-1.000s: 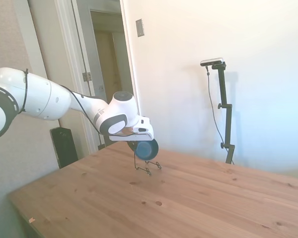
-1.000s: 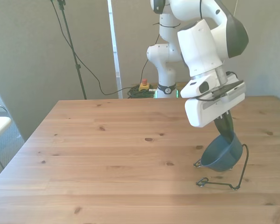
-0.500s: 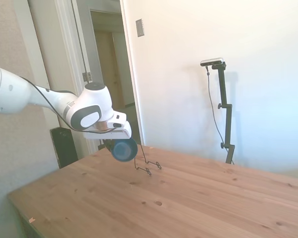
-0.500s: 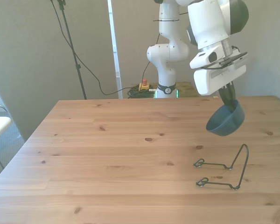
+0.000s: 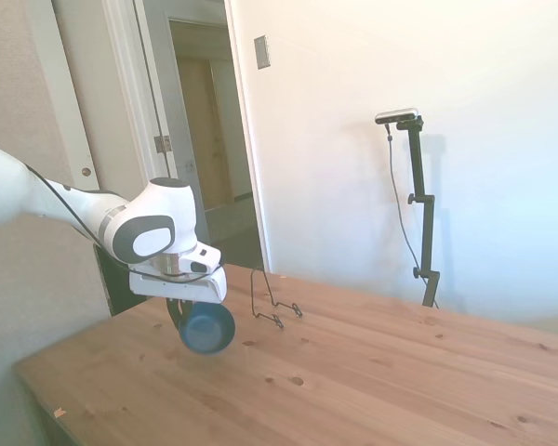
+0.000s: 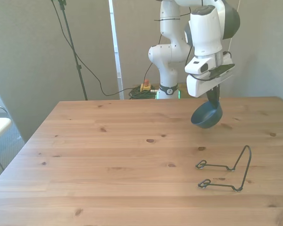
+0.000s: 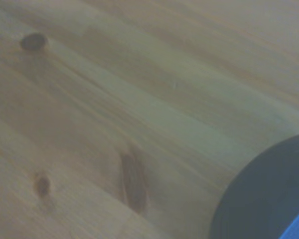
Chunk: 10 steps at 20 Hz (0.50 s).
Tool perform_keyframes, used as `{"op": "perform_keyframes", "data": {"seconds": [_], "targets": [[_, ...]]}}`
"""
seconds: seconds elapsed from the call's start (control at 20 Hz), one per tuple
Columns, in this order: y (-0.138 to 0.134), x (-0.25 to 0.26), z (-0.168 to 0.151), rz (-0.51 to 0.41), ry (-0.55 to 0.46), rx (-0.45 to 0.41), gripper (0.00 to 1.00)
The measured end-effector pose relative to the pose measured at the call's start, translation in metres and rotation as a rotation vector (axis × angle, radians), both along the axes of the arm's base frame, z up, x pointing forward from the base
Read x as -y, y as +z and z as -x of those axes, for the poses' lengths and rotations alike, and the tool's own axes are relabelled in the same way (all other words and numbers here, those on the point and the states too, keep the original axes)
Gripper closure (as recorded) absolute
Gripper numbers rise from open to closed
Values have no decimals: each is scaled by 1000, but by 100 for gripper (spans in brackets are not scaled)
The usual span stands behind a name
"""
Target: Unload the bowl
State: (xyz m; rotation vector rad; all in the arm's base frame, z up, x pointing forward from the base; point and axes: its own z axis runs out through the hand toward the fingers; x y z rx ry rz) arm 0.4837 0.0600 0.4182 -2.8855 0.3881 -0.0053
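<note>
**Bowl carried above the surface**

Fingers point(image 6: 212, 96) closed on the rim of the bowl point(image 6: 206, 114), which hangs tilted beneath them, clear of the wooden surface point(image 6: 108, 155). Wire rack point(image 6: 226, 172) stands empty, well apart, toward the front view's right and nearer the camera. Wrist view: blurred dark-blue bowl edge point(image 7: 269, 194) over wood grain.

Dark-blue bowl point(image 6: 206, 114), black wire rack point(image 6: 226, 170), pale wood table point(image 6: 108, 155).
</note>
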Motion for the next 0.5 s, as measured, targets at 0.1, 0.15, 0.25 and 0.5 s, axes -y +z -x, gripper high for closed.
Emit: {"op": "perform_keyframes", "data": {"seconds": [0.1, 0.15, 0.25, 0.5], "targets": [[-12, 2, 7, 22, -4, -36, 100], [-17, 3, 10, 43, -2, -51, 100], [-23, 5, 16, 78, 3, -74, 100], [-24, 18, 23, 156, -20, -104, 100]]}}
